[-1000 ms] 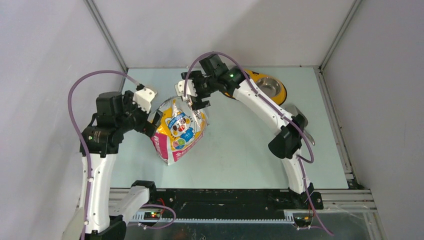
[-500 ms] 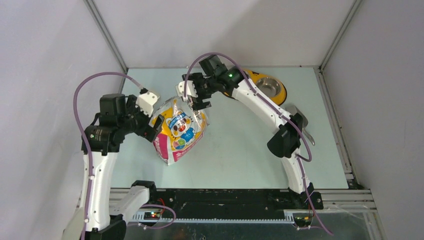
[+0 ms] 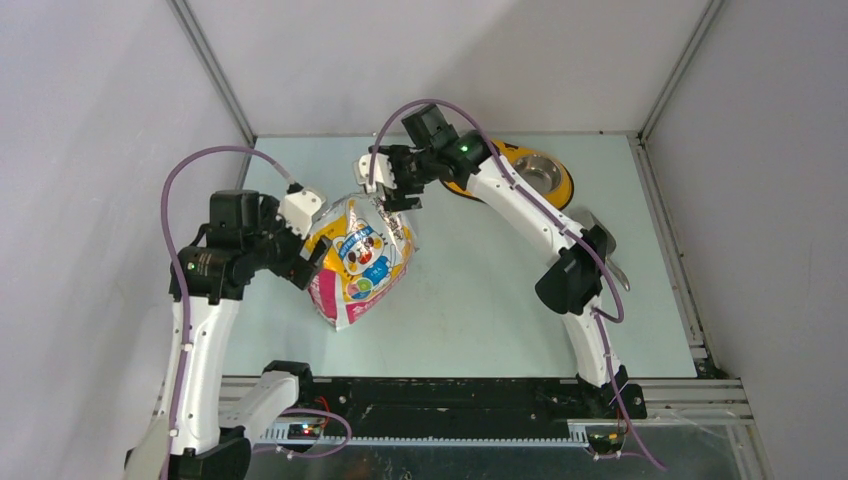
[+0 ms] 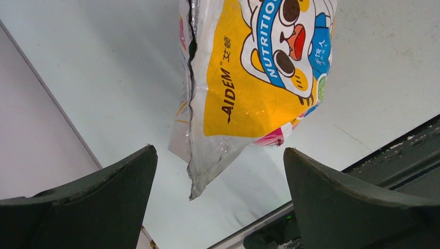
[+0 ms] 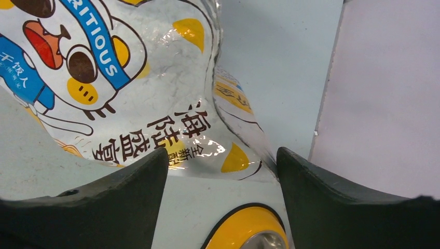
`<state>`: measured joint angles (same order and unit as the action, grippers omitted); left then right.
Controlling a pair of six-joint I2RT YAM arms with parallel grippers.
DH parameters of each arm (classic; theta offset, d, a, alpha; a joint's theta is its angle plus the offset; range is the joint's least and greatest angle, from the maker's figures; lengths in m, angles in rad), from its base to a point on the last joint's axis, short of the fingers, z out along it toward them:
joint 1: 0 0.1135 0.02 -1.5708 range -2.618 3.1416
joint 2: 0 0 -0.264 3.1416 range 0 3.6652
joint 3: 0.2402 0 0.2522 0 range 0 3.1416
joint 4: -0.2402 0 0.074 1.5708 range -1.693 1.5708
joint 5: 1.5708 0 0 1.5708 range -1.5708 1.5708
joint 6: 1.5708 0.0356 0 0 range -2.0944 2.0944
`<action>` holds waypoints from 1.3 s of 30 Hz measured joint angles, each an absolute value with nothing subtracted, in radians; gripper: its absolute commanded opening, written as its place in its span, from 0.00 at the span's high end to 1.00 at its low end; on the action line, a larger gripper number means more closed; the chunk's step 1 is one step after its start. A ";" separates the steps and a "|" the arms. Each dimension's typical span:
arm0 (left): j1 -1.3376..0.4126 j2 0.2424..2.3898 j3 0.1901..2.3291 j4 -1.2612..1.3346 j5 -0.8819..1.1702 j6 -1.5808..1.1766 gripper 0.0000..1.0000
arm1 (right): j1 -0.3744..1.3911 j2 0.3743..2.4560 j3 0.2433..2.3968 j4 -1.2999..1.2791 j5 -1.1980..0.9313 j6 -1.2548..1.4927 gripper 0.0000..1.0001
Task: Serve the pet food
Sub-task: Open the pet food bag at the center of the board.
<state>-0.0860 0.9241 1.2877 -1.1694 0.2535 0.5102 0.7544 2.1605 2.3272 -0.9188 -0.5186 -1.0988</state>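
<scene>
1. The bag point(image 3: 358, 262) sits on the desk point(image 3: 480, 300), between both arms.
2. Left pincer point(image 4: 219, 150): released, spread wide, with a bag corner between its fingers, untouched.
3. Right pincer point(image 5: 222, 153): released, straddling the bag's top edge.

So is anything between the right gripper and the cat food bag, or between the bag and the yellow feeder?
Nothing visible. The right gripper, jaws open, straddles the top edge of the cat food bag, and only bare table separates the bag from the yellow feeder, partly under the right arm.
</scene>
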 measured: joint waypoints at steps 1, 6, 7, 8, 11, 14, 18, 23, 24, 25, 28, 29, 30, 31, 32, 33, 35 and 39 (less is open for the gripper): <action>-0.088 0.924 1.286 -1.170 0.246 0.516 0.05 | 0.754 2.160 2.327 -0.913 -0.518 -1.090 0.32; -0.089 0.927 1.257 -1.174 0.221 0.532 0.37 | 0.749 2.161 2.327 -0.872 -0.513 -1.051 0.55; -0.089 0.929 1.251 -1.176 0.215 0.536 0.41 | 0.748 2.161 2.327 -0.865 -0.511 -1.046 0.62; -0.089 0.931 1.246 -1.178 0.212 0.535 0.51 | 0.747 2.162 2.327 -0.857 -0.510 -1.045 0.66; -0.089 0.932 1.238 -1.179 0.208 0.546 0.69 | 0.744 2.162 2.328 -0.839 -0.507 -1.037 0.80; -0.091 0.934 1.238 -1.181 0.211 0.545 0.92 | 0.741 2.162 2.328 -0.834 -0.508 -1.035 0.95; -0.093 0.947 1.238 -1.168 0.200 0.528 1.00 | 0.741 2.162 2.329 -0.838 -0.514 -1.039 1.00; -0.093 0.985 1.246 -1.127 0.173 0.497 1.00 | 0.739 2.162 2.329 -0.856 -0.519 -1.026 1.00; -0.093 0.993 1.247 -1.116 0.160 0.494 1.00 | 0.738 2.162 2.329 -0.858 -0.520 -1.018 1.00; -0.093 1.000 1.247 -1.104 0.150 0.488 1.00 | 0.737 2.161 2.329 -0.860 -0.520 -1.007 1.00; -0.093 1.017 1.248 -1.065 0.106 0.471 1.00 | 0.730 2.152 2.326 -0.863 -0.520 -0.962 1.00; -0.093 1.023 1.248 -1.048 0.092 0.469 1.00 | 0.727 2.142 2.318 -0.864 -0.519 -0.944 1.00; -0.093 1.028 1.248 -1.034 0.081 0.466 1.00 | 0.723 2.129 2.306 -0.864 -0.518 -0.924 1.00; -0.093 1.034 1.248 -1.015 0.068 0.462 1.00 | 0.720 2.110 2.287 -0.864 -0.514 -0.907 1.00; -0.093 1.041 1.248 -0.997 0.056 0.460 1.00 | 0.716 2.091 2.267 -0.862 -0.511 -0.890 1.00; -0.093 1.049 1.248 -0.979 0.049 0.459 1.00 | 0.712 2.069 2.244 -0.862 -0.508 -0.873 1.00; -0.093 1.066 1.253 -0.950 0.044 0.453 1.00 | 0.706 2.027 2.204 -0.860 -0.507 -0.834 1.00; -0.092 1.089 1.266 -0.937 0.061 0.453 0.98 | 0.689 1.945 2.120 -0.847 -0.504 -0.775 1.00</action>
<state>-0.0921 1.0885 1.2663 -0.9367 0.0608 0.4530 0.6888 1.9450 2.1197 -0.8471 -0.5037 -0.7753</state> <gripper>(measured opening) 0.016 0.007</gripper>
